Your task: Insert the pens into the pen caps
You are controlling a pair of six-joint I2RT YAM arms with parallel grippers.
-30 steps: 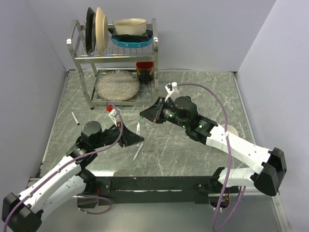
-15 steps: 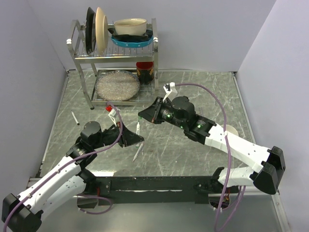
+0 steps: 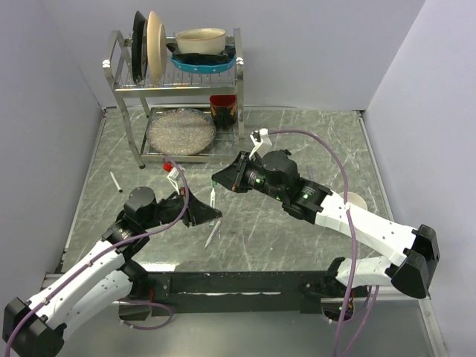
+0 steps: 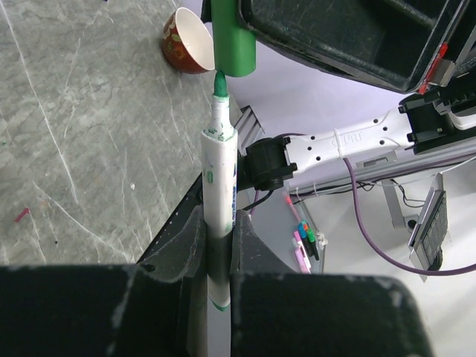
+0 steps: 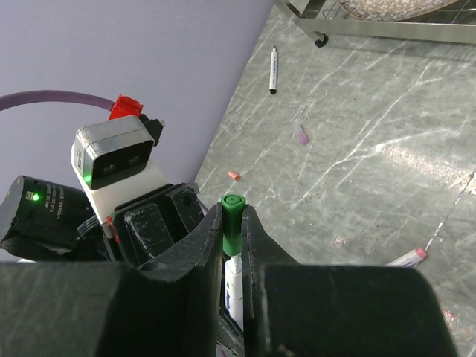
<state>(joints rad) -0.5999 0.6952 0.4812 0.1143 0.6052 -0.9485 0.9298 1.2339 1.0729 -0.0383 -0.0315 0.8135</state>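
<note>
My left gripper is shut on a white-barrelled pen with a green tip and holds it upright; the gripper also shows in the left wrist view. My right gripper is shut on the green cap directly over that pen. In the left wrist view the tip sits at the mouth of the cap. A pink-ended pen lies on the table below the grippers. A black-ended pen lies at the left. A pink cap and a reddish cap lie loose on the table.
A metal dish rack with plates and bowls stands at the back. A red-brown bowl sits on the marble table. The pink pen also shows in the right wrist view, as does the black pen.
My right gripper has moved a little left with the green cap, closer over the pen tip. The left gripper and its pen have stayed put.
</note>
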